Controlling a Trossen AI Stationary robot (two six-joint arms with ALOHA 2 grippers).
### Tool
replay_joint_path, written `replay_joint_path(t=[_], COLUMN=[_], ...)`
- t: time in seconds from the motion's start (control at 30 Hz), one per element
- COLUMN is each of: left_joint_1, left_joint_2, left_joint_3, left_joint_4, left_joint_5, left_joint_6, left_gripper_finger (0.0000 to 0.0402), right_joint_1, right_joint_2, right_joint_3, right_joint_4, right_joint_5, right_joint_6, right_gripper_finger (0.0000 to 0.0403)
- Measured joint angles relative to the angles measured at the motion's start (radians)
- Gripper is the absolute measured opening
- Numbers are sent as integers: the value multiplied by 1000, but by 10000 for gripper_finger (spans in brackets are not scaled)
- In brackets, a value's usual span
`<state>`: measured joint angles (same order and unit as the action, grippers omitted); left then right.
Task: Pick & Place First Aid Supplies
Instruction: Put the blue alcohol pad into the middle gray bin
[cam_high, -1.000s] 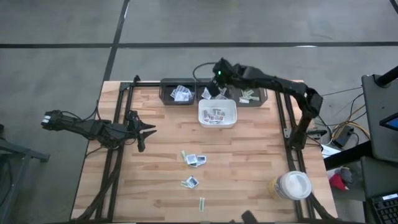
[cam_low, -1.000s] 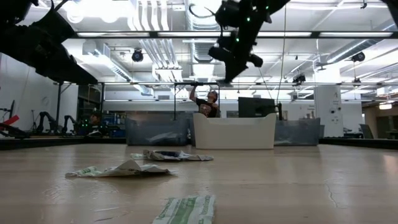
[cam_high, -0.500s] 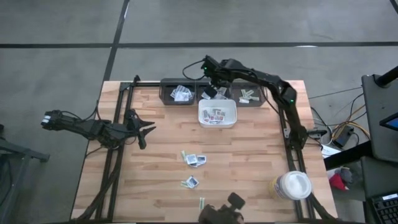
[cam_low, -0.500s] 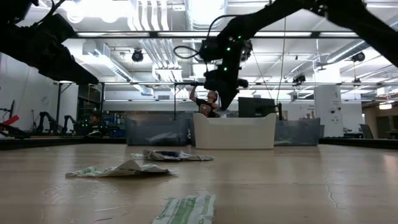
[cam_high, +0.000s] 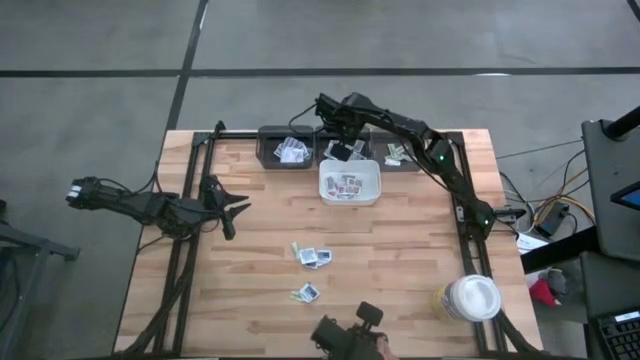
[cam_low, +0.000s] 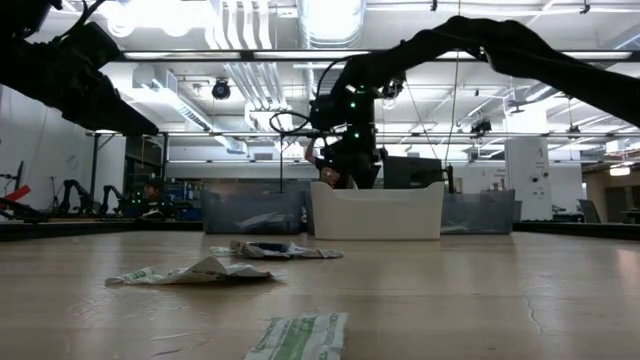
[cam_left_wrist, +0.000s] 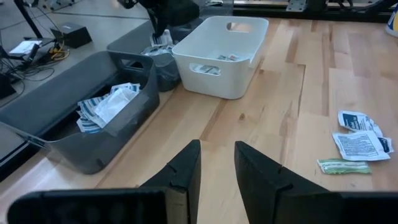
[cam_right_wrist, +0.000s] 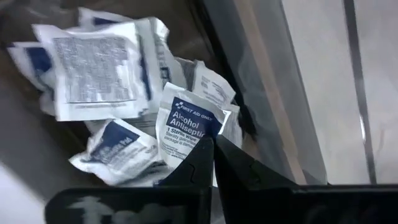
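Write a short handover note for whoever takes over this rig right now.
Right tool: shut, holds nothing, over the middle dark bin at the table's far edge.
Left tool: open, holds nothing, waits at the table's left side.
Done: packets lie in the dark bins, more in the white tray.
Left: loose packets and near the table's middle need picking up.
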<state>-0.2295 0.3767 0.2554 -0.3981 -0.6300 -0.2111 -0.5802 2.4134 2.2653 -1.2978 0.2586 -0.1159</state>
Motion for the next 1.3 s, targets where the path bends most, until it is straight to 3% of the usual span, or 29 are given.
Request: replay_joint_path(t=[0.47,0.67,0.93,1.3], left_joint_1=[0,0,0,0], left_joint_2=[0,0,0,0], left_joint_3=[0,0,0,0], left_joint_4=[-1,0,0,-3], left_joint_5=[0,0,0,1], left_joint_6=[1,2,0,0], left_gripper_finger=[94,94,94,94], right_joint_1=[-1,14,90,334], right_joint_2=[-4,-16,-109,-189], right_joint_3=[1,73,86,86], right_joint_4=[-9,-167,-221,-215], right_joint_5=[-5,-5,-159,-166], right_joint_6=[0,98,242,288], right_gripper_finger=[73,95,78,38])
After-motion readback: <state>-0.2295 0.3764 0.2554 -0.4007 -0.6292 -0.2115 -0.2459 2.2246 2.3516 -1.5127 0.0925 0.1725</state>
